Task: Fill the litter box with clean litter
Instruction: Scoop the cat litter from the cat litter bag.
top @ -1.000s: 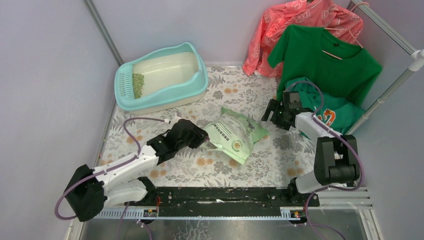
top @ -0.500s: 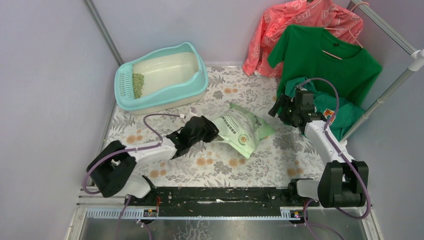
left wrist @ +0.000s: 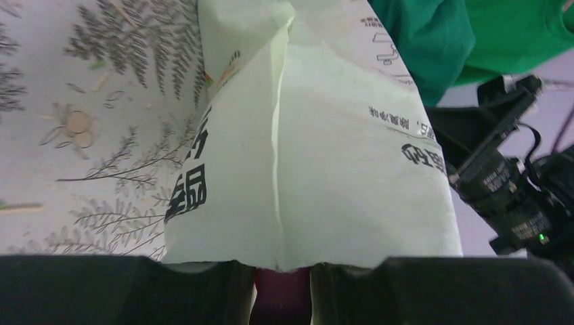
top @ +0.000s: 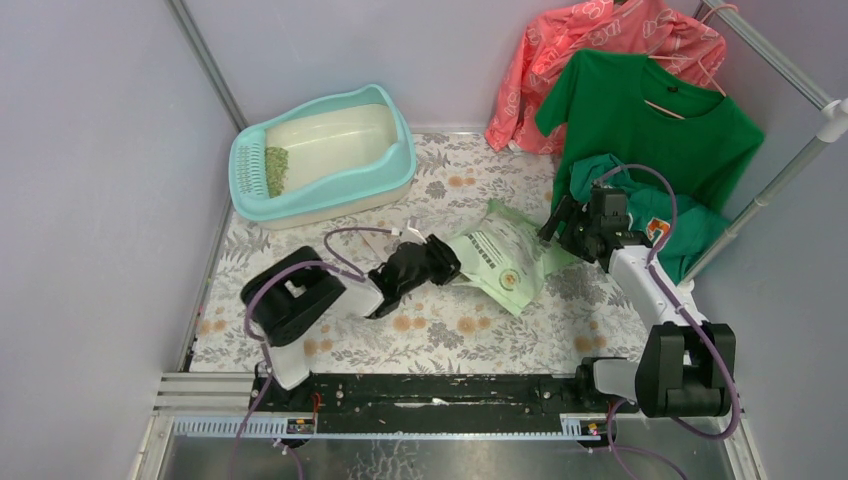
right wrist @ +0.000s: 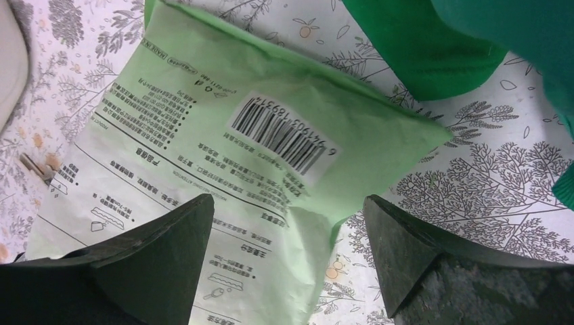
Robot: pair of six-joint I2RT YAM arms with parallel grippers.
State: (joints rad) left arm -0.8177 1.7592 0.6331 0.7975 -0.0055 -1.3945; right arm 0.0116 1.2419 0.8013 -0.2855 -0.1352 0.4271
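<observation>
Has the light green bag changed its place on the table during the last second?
Yes. The light green bag, pushed by the left pincer, has shifted right, away from the litter box and nearer the hanging green shirt.

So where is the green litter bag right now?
In the top view the litter bag is just right of centre, its left edge at the left gripper, the open right gripper at its right corner.

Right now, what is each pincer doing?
Left pincer: shut on a dark red thing at the edge of the light green printed plastic bag.
Right pincer: open, holding nothing.
</observation>
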